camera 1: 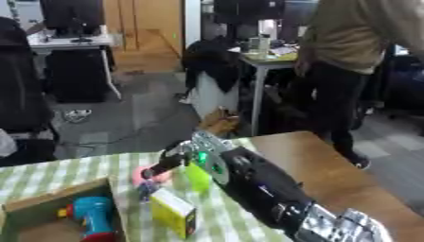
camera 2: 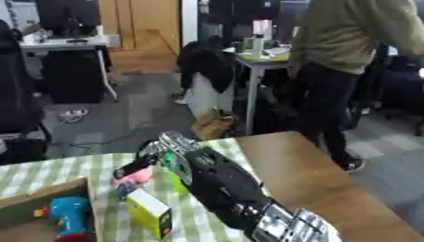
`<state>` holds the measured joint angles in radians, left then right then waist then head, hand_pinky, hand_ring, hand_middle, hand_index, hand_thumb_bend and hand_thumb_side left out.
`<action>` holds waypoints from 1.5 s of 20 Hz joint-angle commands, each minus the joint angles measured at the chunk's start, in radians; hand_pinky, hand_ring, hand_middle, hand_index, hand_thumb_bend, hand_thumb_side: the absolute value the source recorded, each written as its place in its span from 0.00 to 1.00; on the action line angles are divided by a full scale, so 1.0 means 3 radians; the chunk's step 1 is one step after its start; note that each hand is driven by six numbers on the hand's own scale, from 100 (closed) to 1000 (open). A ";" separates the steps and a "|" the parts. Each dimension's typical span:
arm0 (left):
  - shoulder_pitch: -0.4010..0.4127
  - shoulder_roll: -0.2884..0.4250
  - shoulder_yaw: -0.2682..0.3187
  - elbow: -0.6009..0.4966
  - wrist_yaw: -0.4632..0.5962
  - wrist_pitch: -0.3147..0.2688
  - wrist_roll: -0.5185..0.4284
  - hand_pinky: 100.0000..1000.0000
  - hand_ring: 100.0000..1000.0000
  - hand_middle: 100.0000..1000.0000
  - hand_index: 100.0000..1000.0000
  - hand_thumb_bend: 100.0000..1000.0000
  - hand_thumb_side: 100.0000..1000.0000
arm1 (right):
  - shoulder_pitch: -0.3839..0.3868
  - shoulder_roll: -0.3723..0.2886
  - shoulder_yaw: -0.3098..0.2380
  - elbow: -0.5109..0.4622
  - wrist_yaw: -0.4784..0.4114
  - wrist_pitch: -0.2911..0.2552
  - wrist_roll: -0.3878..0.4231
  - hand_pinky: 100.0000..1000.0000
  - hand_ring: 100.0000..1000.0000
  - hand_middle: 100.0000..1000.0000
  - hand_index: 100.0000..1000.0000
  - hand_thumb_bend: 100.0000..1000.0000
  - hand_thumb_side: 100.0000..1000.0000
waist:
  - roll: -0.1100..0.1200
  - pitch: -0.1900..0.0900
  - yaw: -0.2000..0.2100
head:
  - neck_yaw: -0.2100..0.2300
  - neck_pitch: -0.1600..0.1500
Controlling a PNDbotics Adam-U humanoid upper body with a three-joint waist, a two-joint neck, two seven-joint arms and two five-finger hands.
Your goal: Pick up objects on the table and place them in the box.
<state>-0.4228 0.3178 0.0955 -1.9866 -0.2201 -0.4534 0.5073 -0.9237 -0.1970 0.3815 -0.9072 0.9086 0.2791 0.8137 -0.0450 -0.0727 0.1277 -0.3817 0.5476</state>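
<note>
Right hand point(camera 1: 170, 160) reaching out over green checked tablecloth point(camera 1: 58, 172), fingers extending down toward pink object point(camera 1: 153, 177); curled or straight, cannot tell. Left hand not showing. Pink object lying just beside lime green block point(camera 1: 198, 177), yellow box point(camera 1: 173, 211) standing nearer. Cardboard box point(camera 1: 49, 201) sitting at lower left, holding blue toy drill point(camera 1: 93, 215). Judging pick step underway; next calling for closing on pink object, then carrying left to cardboard box.

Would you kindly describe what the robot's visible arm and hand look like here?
The right arm is bulky and mostly black, with a ribbed silver joint near the lower edge and a round silver disc with a green light at the wrist. The right hand has dark fingers and silver parts.
</note>
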 commanded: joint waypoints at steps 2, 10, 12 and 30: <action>-0.0023 0.0088 0.0008 -0.0045 -0.0008 0.0018 -0.0002 0.85 0.89 0.87 0.92 0.19 1.00 | -0.0017 0.0057 -0.0031 -0.0065 0.0104 -0.0006 -0.0058 0.94 0.99 0.89 1.00 0.42 1.00 | -0.0048 -0.0090 -0.0019 | -0.0057 -0.0006; -0.0021 0.0096 0.0015 -0.0045 -0.0018 0.0021 0.0003 0.85 0.89 0.87 0.92 0.19 1.00 | 0.0045 0.0152 -0.0061 -0.0009 0.0100 -0.0043 0.0007 0.96 1.00 0.92 1.00 0.42 1.00 | -0.0054 -0.0088 -0.0025 | -0.0180 0.0011; -0.0023 0.0095 0.0015 -0.0045 -0.0019 0.0020 0.0004 0.85 0.89 0.87 0.92 0.19 1.00 | 0.0046 0.0148 -0.0032 -0.0008 0.0176 -0.0077 0.0017 0.97 1.00 0.93 1.00 0.65 1.00 | -0.0054 -0.0088 -0.0023 | -0.0190 0.0010; -0.0033 0.0092 0.0019 -0.0045 -0.0049 0.0018 0.0010 0.85 0.89 0.87 0.92 0.19 1.00 | 0.0190 0.0232 -0.0136 0.0298 0.1070 -0.0409 -0.0165 1.00 1.00 0.94 1.00 0.74 1.00 | -0.0062 -0.0092 -0.0020 | -0.0439 0.0025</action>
<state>-0.4185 0.3260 0.0957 -1.9866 -0.2305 -0.4485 0.5094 -0.8486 -0.1187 0.3514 -0.8169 1.2185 0.1572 0.7728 -0.0509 -0.0766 0.1234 -0.5049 0.5517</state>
